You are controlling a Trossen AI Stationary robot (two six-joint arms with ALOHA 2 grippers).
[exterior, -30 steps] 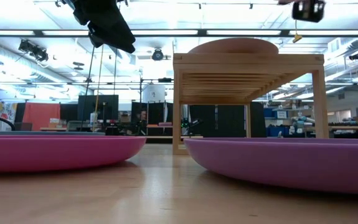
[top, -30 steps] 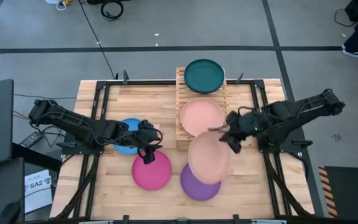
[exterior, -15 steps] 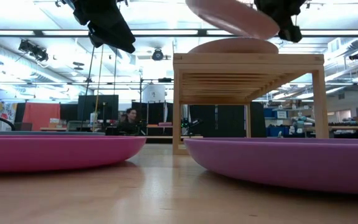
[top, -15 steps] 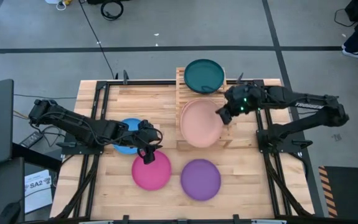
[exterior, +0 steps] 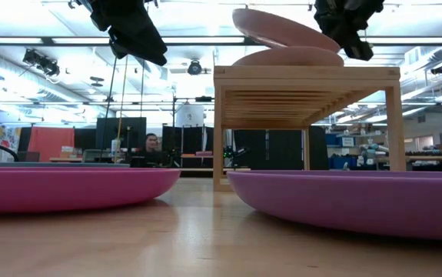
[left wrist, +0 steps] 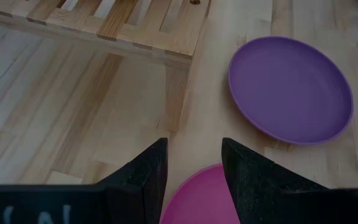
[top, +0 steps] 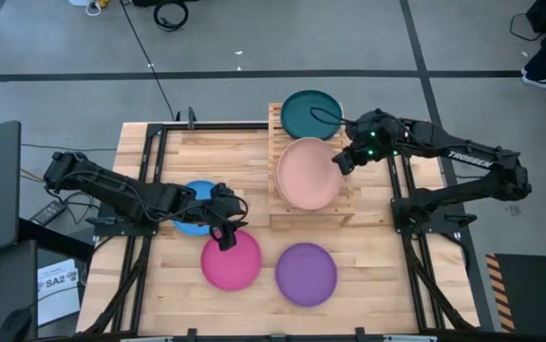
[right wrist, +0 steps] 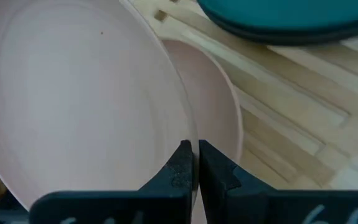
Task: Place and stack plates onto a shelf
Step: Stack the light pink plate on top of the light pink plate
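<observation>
Stacking step in hand: right pincer (top: 342, 161) clenched on rim of salmon plate (top: 307, 175), tilted above its twin (exterior: 288, 56) on the shelf (exterior: 305, 74). Next: level, lower, release. Left pincer (top: 226, 235) released, over magenta plate (top: 230, 261).

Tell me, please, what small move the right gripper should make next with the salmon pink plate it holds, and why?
Probably lower it a little, then let go. The right gripper pinches the rim of a tilted round salmon pink plate, raised at its far edge over the matching pink plate resting on the light slatted wooden shelf. The left gripper waits above the magenta plate.
</observation>
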